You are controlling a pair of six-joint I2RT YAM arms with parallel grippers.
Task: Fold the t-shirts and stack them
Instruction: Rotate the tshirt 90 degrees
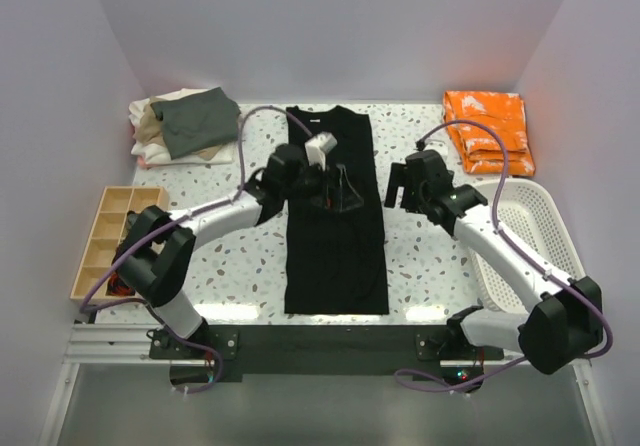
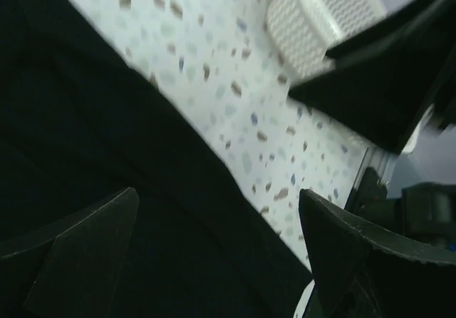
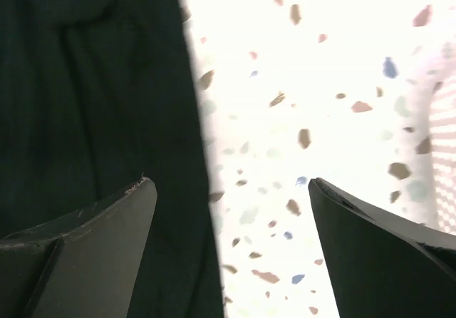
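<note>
Black t-shirt (image 1: 335,256) lies flat mid-table, a long strip running near to far, collar at the far end.
Both pincers hang released. The left gripper (image 1: 338,194) is over the cloth. The right gripper (image 1: 393,188) straddles its right edge, plain only in its wrist view. Bare table (image 1: 430,266) flanks the shirt; basket (image 1: 545,201) right, folded t-shirts (image 1: 185,126) far left.

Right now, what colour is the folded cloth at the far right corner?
The folded cloth is orange, seen best from the top external view.
</note>
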